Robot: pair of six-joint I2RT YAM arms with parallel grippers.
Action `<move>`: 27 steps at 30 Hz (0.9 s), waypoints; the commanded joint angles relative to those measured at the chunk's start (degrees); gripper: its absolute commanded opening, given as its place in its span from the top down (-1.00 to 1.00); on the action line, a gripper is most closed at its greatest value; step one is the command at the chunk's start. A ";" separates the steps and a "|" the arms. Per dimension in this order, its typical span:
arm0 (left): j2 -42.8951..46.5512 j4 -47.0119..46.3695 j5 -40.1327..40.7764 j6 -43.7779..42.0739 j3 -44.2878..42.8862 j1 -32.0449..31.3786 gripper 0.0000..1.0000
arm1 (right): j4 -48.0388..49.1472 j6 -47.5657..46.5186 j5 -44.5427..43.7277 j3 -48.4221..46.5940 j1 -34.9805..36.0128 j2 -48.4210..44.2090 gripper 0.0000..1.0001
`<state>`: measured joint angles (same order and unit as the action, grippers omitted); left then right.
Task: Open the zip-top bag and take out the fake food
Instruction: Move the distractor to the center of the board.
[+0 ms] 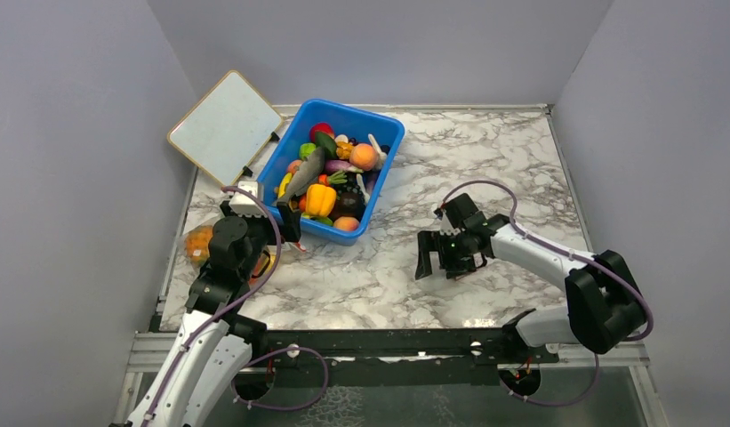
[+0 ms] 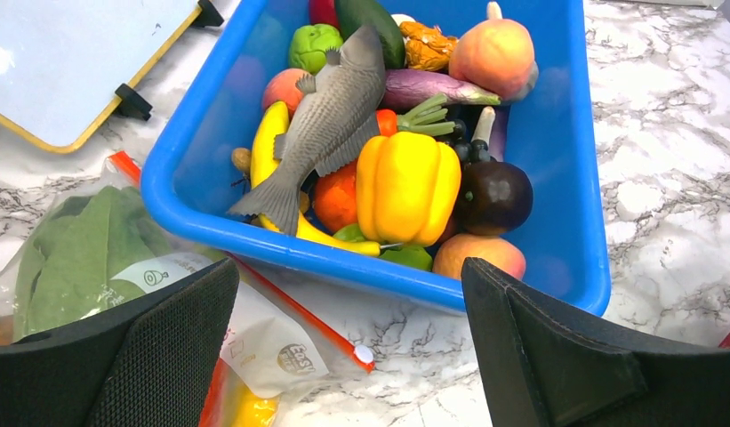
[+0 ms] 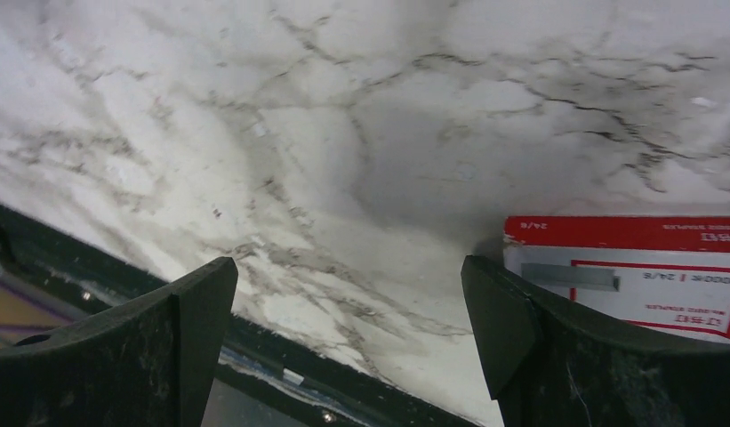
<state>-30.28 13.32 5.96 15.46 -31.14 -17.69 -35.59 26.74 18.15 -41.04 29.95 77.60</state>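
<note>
Your left pincer (image 2: 348, 271) hangs with its jaws spread wide and nothing between them, just short of the near wall of the blue bin (image 2: 557, 178). The zip-top bag (image 2: 165, 267) lies flat on the marble table (image 2: 663, 178), below and to the left of that pincer and partly hidden under its left finger (image 2: 139, 356). The bag's red-orange zip strip (image 2: 290, 307) runs slantwise, from the bin's left corner ahead down to a white tip in the gap between the jaws, so the mouth faces the bin. You can't trace the bag's full length, since finger and frame edge cut it off. Inside it, the fake food (image 2: 76, 253) shows as a long green leaf, with a yellow piece (image 2: 245, 411) nearer you. Your right pincer (image 3: 348, 267) is well apart from the bag, jaws wide and empty over bare marble, a red-and-white box (image 3: 645, 276) beside its right finger.
</note>
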 commanded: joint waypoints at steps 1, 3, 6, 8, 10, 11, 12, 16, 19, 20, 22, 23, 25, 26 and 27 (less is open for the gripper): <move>-0.28 -3.39 0.85 -1.31 0.32 0.37 -0.98 | 0.22 4.44 -12.35 0.13 0.34 3.04 -0.99; -0.40 -3.25 0.87 -1.36 0.12 0.37 -0.98 | 0.06 6.09 -15.93 -0.46 0.35 4.95 -0.99; -0.39 -3.25 0.88 -1.40 0.19 0.38 -0.98 | -1.28 8.39 -21.70 -1.75 0.26 7.08 -0.99; -0.22 -3.28 0.75 -1.40 0.30 0.38 -0.98 | -0.40 9.90 -23.86 -1.44 -0.90 7.65 -0.99; -0.19 -3.33 0.72 -1.49 0.34 0.38 -0.98 | 0.66 10.70 -23.30 -0.87 -4.22 8.13 -0.99; -0.14 -3.28 0.68 -1.49 0.35 0.38 -0.98 | 0.96 10.96 -23.21 -0.54 -6.01 8.13 -0.99; -0.16 -3.19 0.60 -1.49 0.34 0.42 -0.98 | 1.59 11.34 -23.33 -0.04 -7.94 7.79 -0.99; -0.17 -3.42 0.21 -1.49 0.50 0.39 -0.98 | 2.99 11.99 -21.41 2.39 -16.92 4.84 -0.99; -0.44 -3.62 -0.18 -1.49 0.58 0.38 -0.98 | 1.66 13.43 -22.53 3.26 -24.50 0.90 -0.99; -0.52 -3.65 -0.38 -1.49 0.52 0.38 -0.98 | 1.37 13.66 -23.13 3.51 -26.64 -0.51 -0.99; -0.64 -3.64 -0.74 -1.49 0.48 0.38 -0.98 | 0.68 13.17 -25.15 3.10 -28.59 -3.00 -0.99; -0.58 -3.71 -0.91 -1.49 0.55 0.41 -0.98 | 0.97 11.54 -24.88 2.80 -28.72 -4.98 -0.99; -0.68 -4.04 -1.18 -1.47 0.63 0.39 -0.98 | 1.60 6.47 -19.98 1.97 -28.72 -7.48 -0.99; -0.71 -4.34 -1.35 -1.53 0.71 0.40 -0.98 | 1.21 5.40 -17.42 1.61 -28.72 -8.42 -0.99; -0.85 -4.57 -1.56 -1.57 0.83 0.38 -0.98 | 1.26 4.60 -14.00 1.63 -28.72 -9.31 -0.99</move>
<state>-31.03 11.84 5.80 14.57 -31.05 -17.63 -34.41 37.04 -2.66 -38.22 1.04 72.64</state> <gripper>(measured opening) 0.991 0.996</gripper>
